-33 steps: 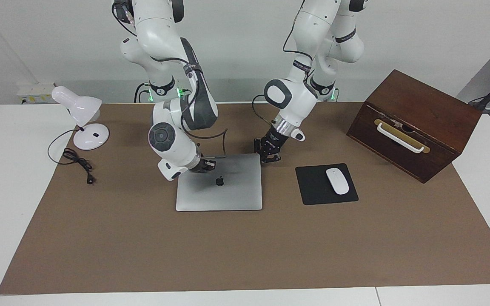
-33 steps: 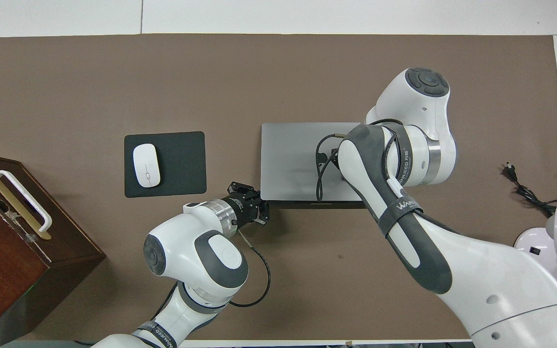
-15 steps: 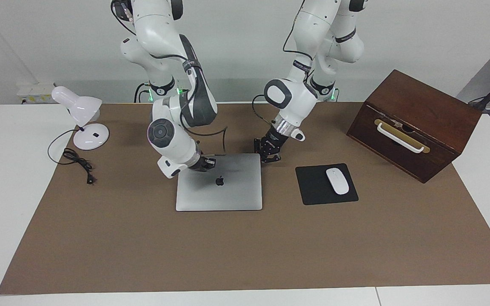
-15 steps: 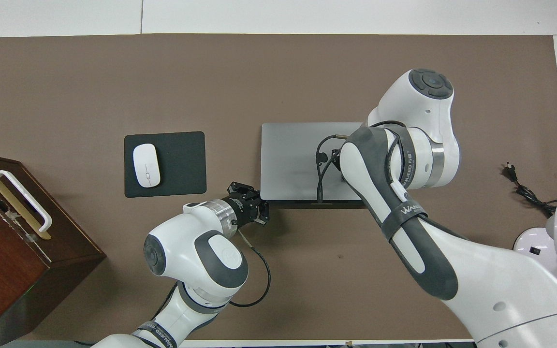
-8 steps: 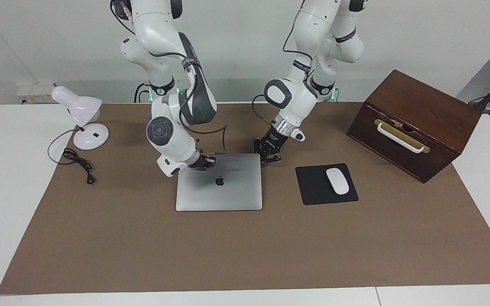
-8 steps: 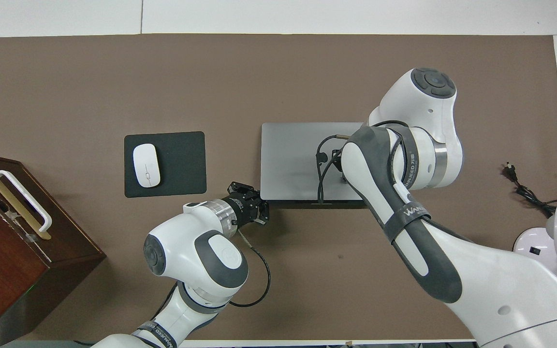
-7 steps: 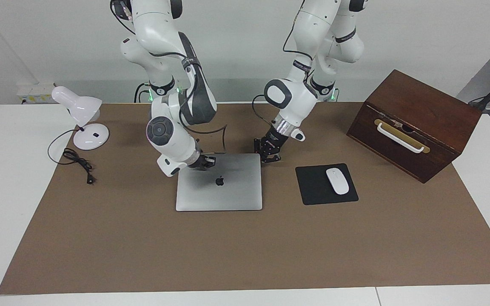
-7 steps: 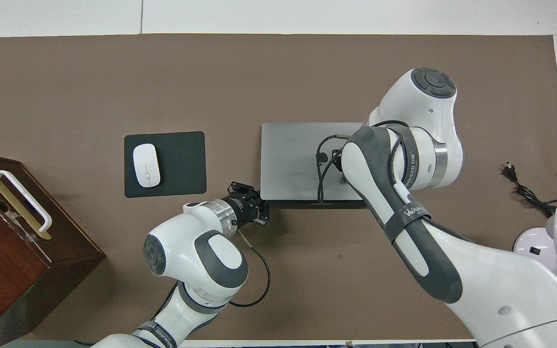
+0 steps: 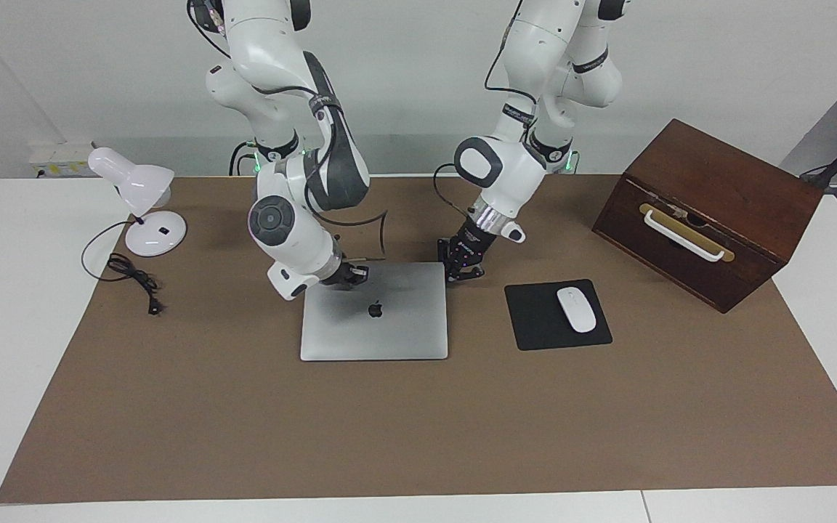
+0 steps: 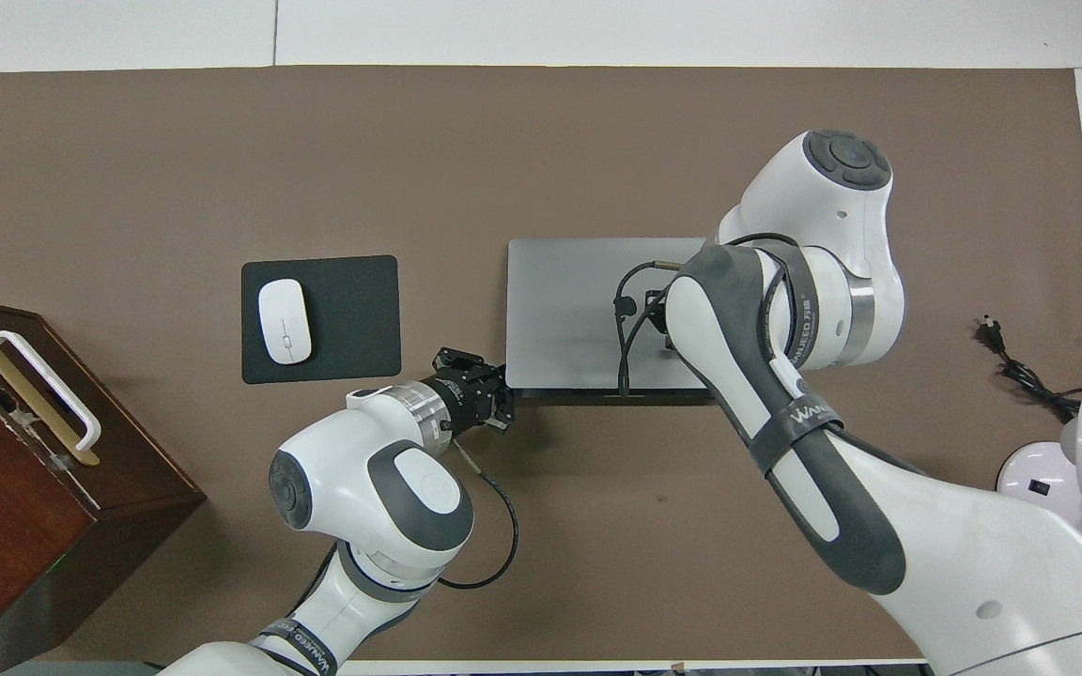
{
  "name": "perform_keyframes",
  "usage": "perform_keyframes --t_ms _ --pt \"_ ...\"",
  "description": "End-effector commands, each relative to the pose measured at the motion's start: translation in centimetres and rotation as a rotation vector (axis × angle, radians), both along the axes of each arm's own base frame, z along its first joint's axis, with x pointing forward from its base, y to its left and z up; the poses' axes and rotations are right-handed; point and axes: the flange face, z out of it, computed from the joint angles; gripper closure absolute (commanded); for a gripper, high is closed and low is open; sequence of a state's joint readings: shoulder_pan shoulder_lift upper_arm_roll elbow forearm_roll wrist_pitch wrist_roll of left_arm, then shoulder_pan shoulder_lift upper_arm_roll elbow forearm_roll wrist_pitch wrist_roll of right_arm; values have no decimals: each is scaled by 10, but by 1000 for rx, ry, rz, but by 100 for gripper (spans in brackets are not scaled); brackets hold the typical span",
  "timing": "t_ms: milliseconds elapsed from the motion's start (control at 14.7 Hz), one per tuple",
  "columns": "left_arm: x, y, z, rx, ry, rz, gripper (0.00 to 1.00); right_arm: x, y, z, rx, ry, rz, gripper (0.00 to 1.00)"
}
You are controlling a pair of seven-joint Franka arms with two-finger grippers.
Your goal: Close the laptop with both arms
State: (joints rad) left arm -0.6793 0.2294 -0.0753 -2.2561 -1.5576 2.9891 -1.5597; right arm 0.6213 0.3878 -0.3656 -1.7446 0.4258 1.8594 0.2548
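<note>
Laptop (image 9: 374, 319) flat on surface (image 9: 418, 436), lid down, beside mouse pad (image 9: 556, 314); right pincer (image 9: 354, 274) pressed together hovering over lid corner; left pincer (image 9: 463, 273) pressed together beside other corner, steadying it

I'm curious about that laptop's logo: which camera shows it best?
The facing view: the closed laptop lies mostly unobstructed there, its dark logo plain. In the overhead view the right arm covers part of the lid and no logo shows.
</note>
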Motion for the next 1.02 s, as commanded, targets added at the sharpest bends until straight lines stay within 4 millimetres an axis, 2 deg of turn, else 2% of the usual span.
perform_keyframes --t_ms 0,205,478,614,819,955 --pt "6 6 1 -6 -10 12 100 -7 -5 9 21 23 -33 100" --pt "17 13 11 -35 -17 25 100 -5 -8 13 21 25 -34 100" --pt "19 16 13 -35 -22 29 100 -4 -14 21 28 25 -36 100" --pt "23 21 13 -31 -26 33 100 1 -20 32 32 26 -35 100" --pt "32 35 12 -17 -45 32 100 12 -43 51 34 30 -49 100" --pt "37 37 17 -20 -61 34 100 15 -60 66 43 30 -41 100"
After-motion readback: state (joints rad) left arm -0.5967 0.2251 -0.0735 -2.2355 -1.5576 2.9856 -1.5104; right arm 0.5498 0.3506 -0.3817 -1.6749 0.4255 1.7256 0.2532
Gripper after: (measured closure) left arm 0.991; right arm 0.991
